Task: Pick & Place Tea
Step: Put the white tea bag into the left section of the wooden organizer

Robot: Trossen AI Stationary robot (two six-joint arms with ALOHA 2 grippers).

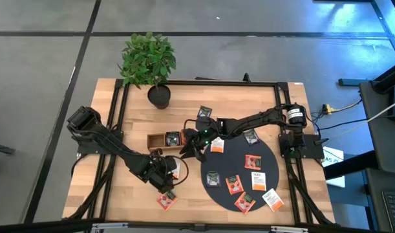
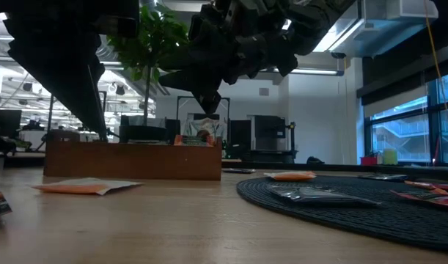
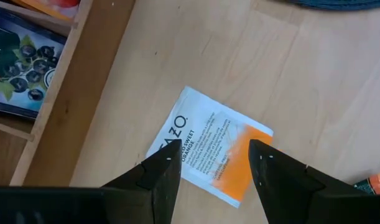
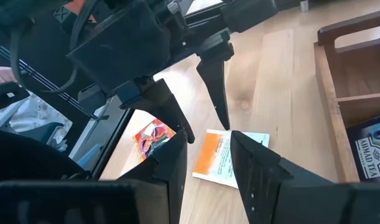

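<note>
Just off the brown wooden three-compartment tray (image 1: 166, 139) at its 5 o'clock, a white-and-orange square tea sachet (image 3: 209, 146) lies flat on the light wood table (image 1: 113, 188). The left gripper (image 3: 211, 163) hangs over it, fingers spread, holding nothing. The right gripper (image 4: 207, 160) hovers by the tray's 3 o'clock end, part open and empty.

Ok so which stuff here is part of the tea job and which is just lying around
Job:
- white and orange sachet between the open left gripper jaws
- sachets on the mat
- wooden tray

Lying about:
- potted plant
- black round mat
</note>
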